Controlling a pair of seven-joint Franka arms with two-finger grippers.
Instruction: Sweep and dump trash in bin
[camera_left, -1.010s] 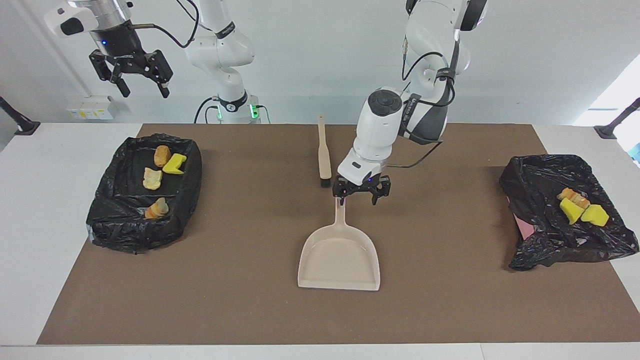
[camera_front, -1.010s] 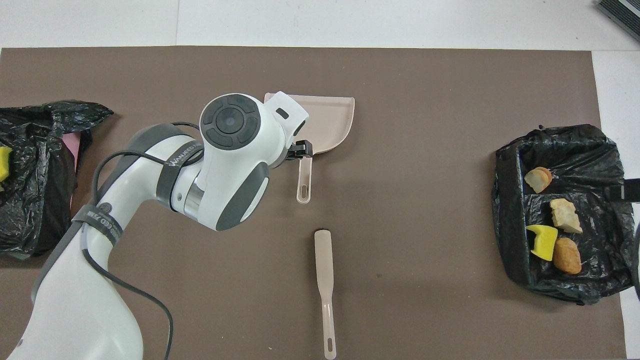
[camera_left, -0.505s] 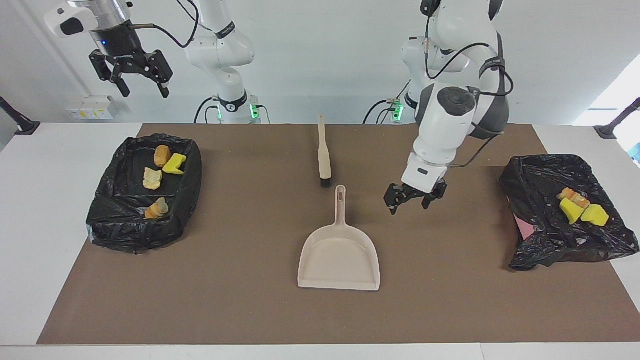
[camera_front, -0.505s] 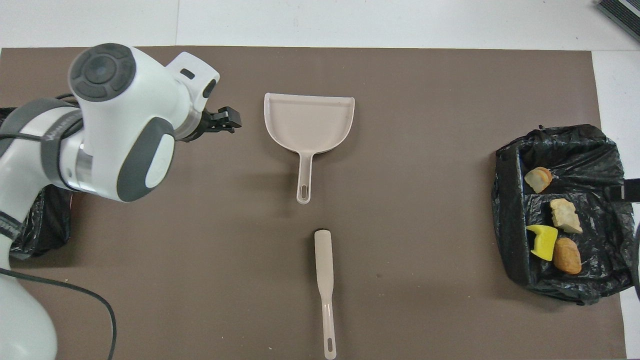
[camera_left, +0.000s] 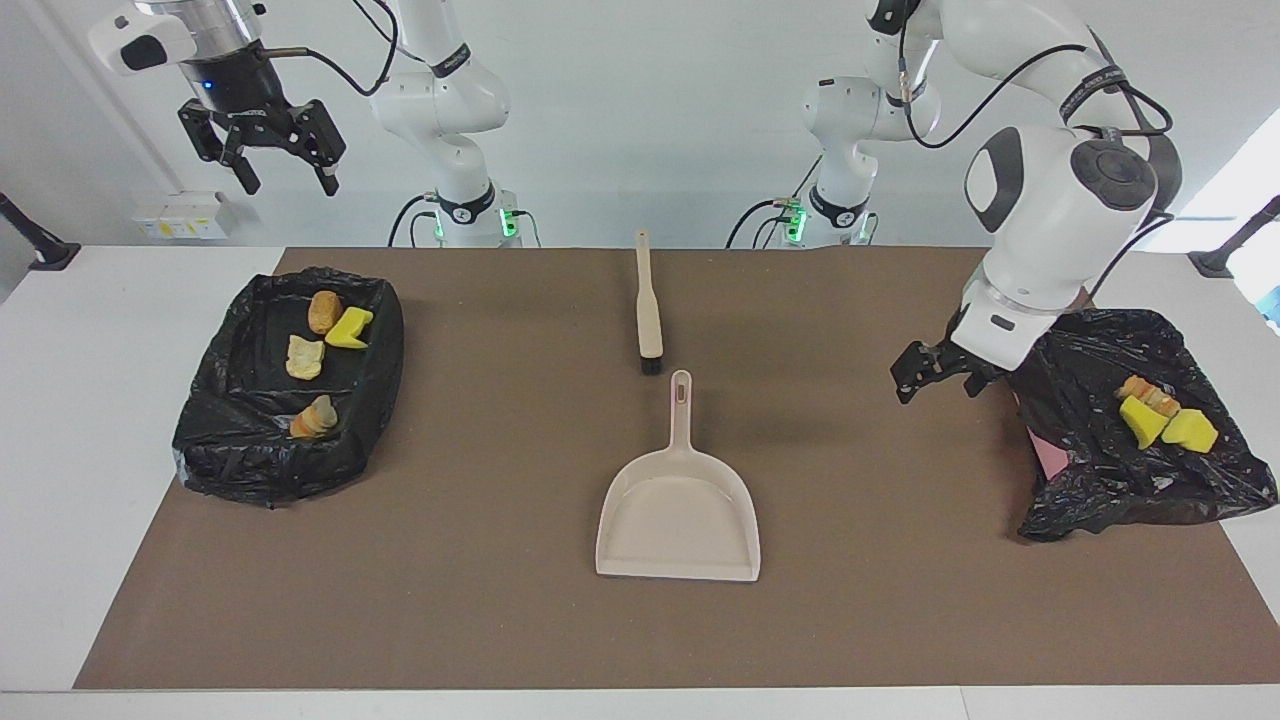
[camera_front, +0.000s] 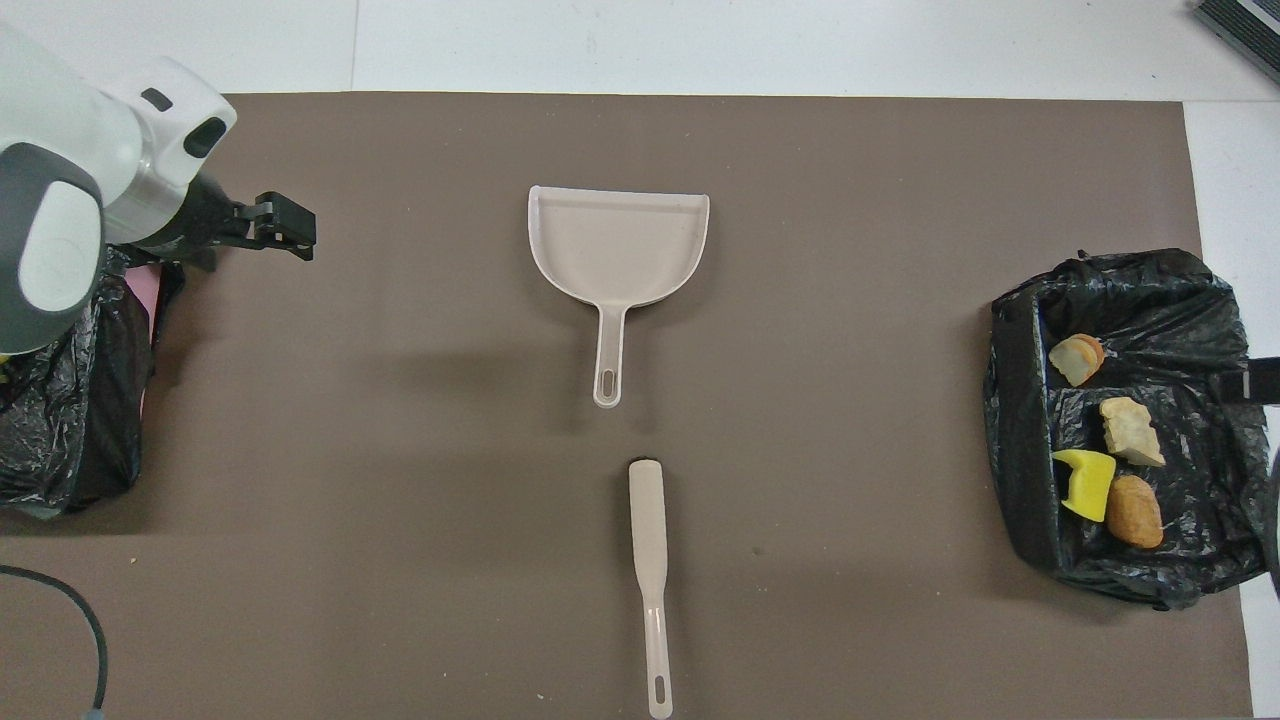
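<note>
Since the earlier frames the left gripper (camera_left: 935, 372) has swung away from the dustpan (camera_left: 679, 510) handle toward the left arm's end of the table; it hangs well above the brown mat (camera_left: 500, 480), just beside the edge of the black bag (camera_left: 1120, 470) there, its fingers (camera_front: 290, 212) apart and holding nothing. Dustpan and brush (camera_left: 648, 305) have not moved. Both lie flat on the mat at mid-table, free of either gripper — the dustpan with its handle pointing toward the robots, the brush nearer to the robots than the dustpan, its dark bristle end just short of the dustpan handle tip, not touching it. The right gripper (camera_left: 265, 150) waits high in the air above the right arm's end of the table, over the table edge nearest the robots; its fingers stand open and empty. The trash lies in two groups. Four lumps sit in the black-lined bin (camera_left: 290, 385) at the right arm's end: an orange-brown lump (camera_left: 324, 311) and a yellow wedge (camera_left: 350, 327) touching each other nearest the robots, a beige lump (camera_left: 304, 357) next, and an orange-and-beige lump (camera_left: 313, 417) farthest from the robots. Three more sit close together on the bag at the left arm's end — an orange-brown lump (camera_left: 1148, 394) against two yellow wedges (camera_left: 1165, 425). A pink edge (camera_left: 1050, 458) shows under this bag.
</note>
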